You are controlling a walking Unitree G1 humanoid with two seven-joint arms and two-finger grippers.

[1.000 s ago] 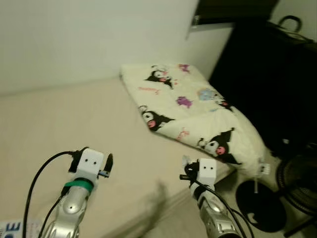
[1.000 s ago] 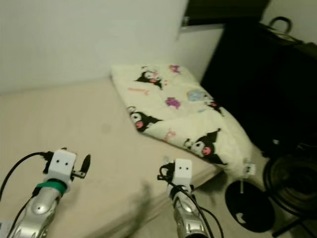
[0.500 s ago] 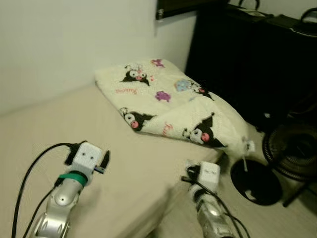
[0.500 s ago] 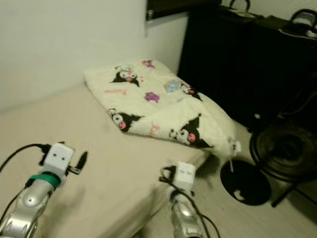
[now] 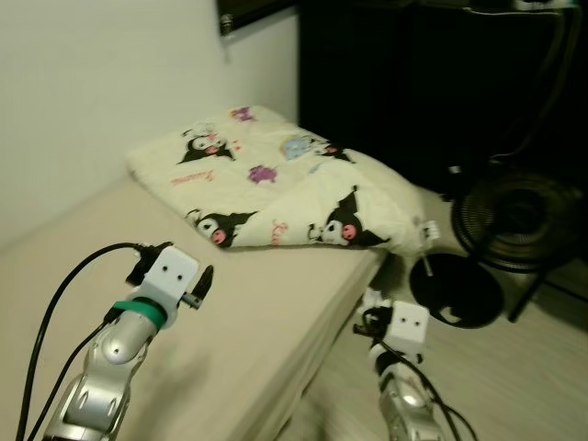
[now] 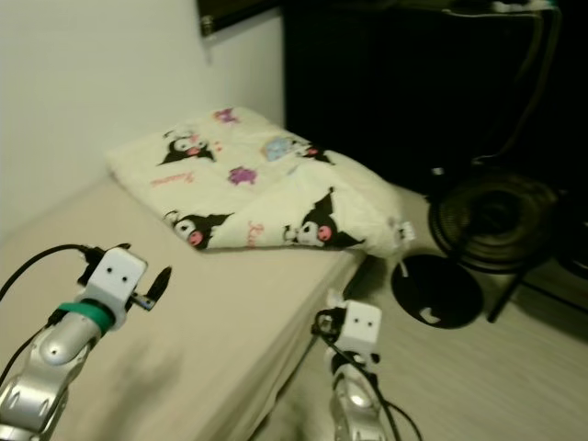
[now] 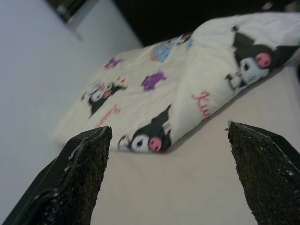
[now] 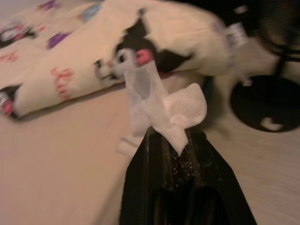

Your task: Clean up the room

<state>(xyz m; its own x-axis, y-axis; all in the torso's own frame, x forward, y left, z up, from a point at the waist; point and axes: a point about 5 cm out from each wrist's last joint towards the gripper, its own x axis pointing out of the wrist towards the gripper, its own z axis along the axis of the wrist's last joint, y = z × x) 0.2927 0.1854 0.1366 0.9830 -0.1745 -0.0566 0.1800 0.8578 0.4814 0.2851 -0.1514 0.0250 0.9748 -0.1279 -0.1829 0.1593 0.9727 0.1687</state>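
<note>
My right gripper (image 8: 171,137) is shut on a crumpled white tissue (image 8: 164,105) that sticks up from between its black fingers. In the eye views that arm (image 5: 404,331) hangs just off the bed's side edge, above the floor. My left gripper (image 7: 168,127) is open, its fingers (image 7: 82,173) wide apart with nothing between them. It hovers over the beige bed (image 5: 248,312), aimed at a folded cream blanket (image 5: 276,179) with cartoon prints. The left arm's wrist (image 5: 170,276) is low on the left.
A black floor fan (image 5: 519,216) stands on the pale floor right of the bed, its round base (image 5: 457,289) close to the blanket's corner. Dark furniture (image 5: 413,83) lines the back. A white wall (image 5: 92,83) runs along the bed's far side.
The whole view has swung to the right, bringing the fan and floor into sight. My right arm, earlier above the bed's edge, now hangs beside it over the floor.
</note>
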